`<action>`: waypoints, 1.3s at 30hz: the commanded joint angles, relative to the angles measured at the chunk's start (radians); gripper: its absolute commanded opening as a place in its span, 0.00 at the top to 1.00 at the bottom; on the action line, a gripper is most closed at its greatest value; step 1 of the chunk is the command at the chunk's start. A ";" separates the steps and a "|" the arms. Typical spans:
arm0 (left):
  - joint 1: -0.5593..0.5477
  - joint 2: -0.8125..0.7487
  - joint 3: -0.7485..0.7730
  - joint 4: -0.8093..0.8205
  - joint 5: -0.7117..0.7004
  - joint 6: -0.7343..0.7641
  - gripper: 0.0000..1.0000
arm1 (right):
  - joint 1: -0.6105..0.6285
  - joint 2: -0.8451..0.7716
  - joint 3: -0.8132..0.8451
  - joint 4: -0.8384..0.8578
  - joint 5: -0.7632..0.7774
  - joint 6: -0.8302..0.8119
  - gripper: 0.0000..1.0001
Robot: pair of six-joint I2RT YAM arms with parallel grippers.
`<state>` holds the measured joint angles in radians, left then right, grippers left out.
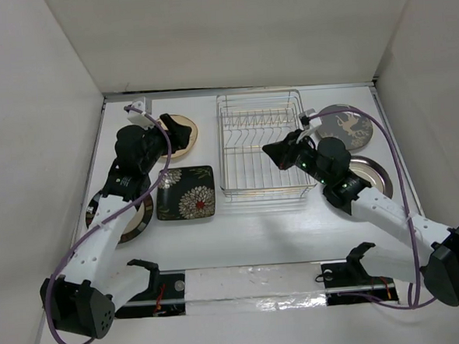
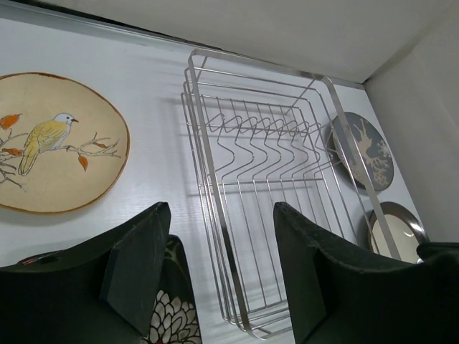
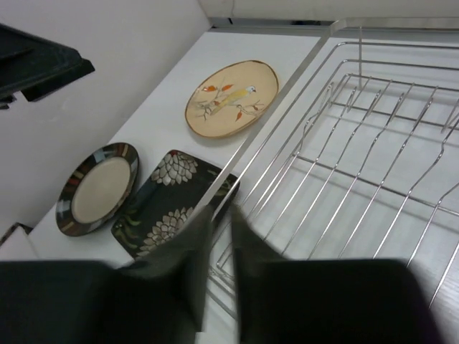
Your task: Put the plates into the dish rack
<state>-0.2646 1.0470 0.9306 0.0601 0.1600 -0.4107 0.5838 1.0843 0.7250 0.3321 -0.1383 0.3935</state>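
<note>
The silver wire dish rack (image 1: 258, 127) stands empty at the table's middle back. A tan round plate with a bird (image 1: 187, 137) lies left of it, and a black square flowered plate (image 1: 185, 192) lies in front of that. A dark round plate with a cream centre (image 1: 131, 218) lies under my left arm. Two dark round plates (image 1: 353, 125) (image 1: 370, 175) lie right of the rack. My left gripper (image 1: 179, 134) is open and empty over the tan plate (image 2: 50, 143). My right gripper (image 1: 271, 152) is shut and empty over the rack's right side; its fingers look blurred in its view.
White walls close in the table on the left, back and right. A taped strip runs along the near edge between the arm bases. In the right wrist view my gripper (image 3: 221, 215) hangs above the rack's rim (image 3: 287, 89), next to the square plate (image 3: 168, 201).
</note>
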 commanded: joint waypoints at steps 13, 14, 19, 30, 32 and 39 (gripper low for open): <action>0.045 0.205 0.206 -0.037 -0.241 -0.062 1.00 | 0.007 -0.073 -0.012 0.067 -0.023 0.010 1.00; 0.059 0.215 0.202 -0.042 -0.305 -0.065 1.00 | 0.007 -0.080 -0.013 0.056 -0.009 0.005 0.98; 0.158 0.292 0.226 -0.158 -0.399 -0.092 0.82 | 0.007 -0.089 0.008 -0.002 0.037 -0.001 0.95; 0.317 0.633 0.336 -0.253 -0.395 -0.114 0.50 | 0.007 -0.080 0.017 0.001 -0.049 0.004 0.76; 0.317 0.701 0.365 -0.256 -0.360 -0.125 0.49 | 0.007 -0.086 0.014 0.002 -0.049 0.004 0.74; 0.317 0.841 0.425 -0.233 -0.231 -0.214 0.47 | 0.016 -0.075 0.016 0.001 -0.044 0.002 0.72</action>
<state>0.0532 1.8847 1.3121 -0.1822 -0.1272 -0.5697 0.5907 1.0103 0.7185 0.3195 -0.1730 0.4068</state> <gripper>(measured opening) 0.525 0.279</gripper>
